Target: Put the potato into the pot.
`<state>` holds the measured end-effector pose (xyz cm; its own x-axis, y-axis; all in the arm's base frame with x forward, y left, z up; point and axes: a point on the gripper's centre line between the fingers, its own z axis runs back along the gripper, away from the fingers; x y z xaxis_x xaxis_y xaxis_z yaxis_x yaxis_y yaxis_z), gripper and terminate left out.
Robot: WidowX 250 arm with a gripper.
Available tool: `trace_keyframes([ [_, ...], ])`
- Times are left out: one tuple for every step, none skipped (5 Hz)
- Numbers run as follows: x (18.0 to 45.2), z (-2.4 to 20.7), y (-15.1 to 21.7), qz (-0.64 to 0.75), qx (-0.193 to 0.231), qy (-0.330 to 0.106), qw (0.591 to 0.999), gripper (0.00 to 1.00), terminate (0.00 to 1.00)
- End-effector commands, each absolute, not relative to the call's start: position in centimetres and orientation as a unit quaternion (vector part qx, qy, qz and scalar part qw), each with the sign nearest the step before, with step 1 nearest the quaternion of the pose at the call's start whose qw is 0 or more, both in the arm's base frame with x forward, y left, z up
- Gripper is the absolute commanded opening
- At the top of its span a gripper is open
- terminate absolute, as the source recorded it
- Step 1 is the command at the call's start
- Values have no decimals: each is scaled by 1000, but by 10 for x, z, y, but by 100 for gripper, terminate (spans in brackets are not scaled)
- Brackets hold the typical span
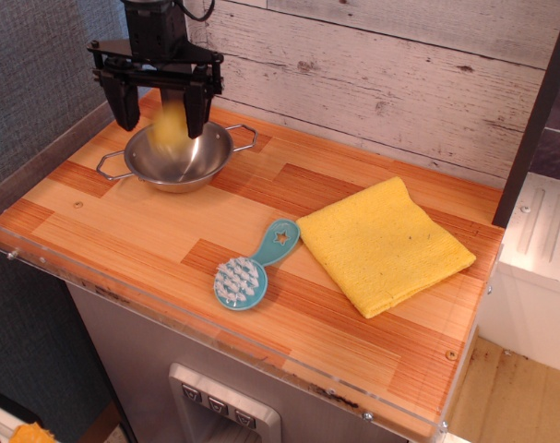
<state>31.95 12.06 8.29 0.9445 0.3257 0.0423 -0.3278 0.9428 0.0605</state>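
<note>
A blurred pale yellow potato (170,129), its surface markings too smeared to tell, shows above the shiny silver steel pot (177,156). The gripper (160,103) is matte black. The wooden tabletop (261,277) is striped in light and reddish-orange bands. A flat cloth (384,244) is plain yellow; the scrub brush (252,268) is teal with white bristles.

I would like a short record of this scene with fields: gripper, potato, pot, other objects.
gripper: open, above the pot, holding nothing
potato: blurred streak below the fingers, over the pot's opening
pot: upright steel bowl at the back left of the counter
other objects: teal brush mid-counter; folded yellow cloth to its right
</note>
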Motion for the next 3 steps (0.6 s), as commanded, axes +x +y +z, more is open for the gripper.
trace_keyframes([
  [312,103,124,174,50,-41,983,100,0],
  [314,107,122,152,58,-45,986,100,0],
  [316,115,116,107,45,-46,992,100,0],
])
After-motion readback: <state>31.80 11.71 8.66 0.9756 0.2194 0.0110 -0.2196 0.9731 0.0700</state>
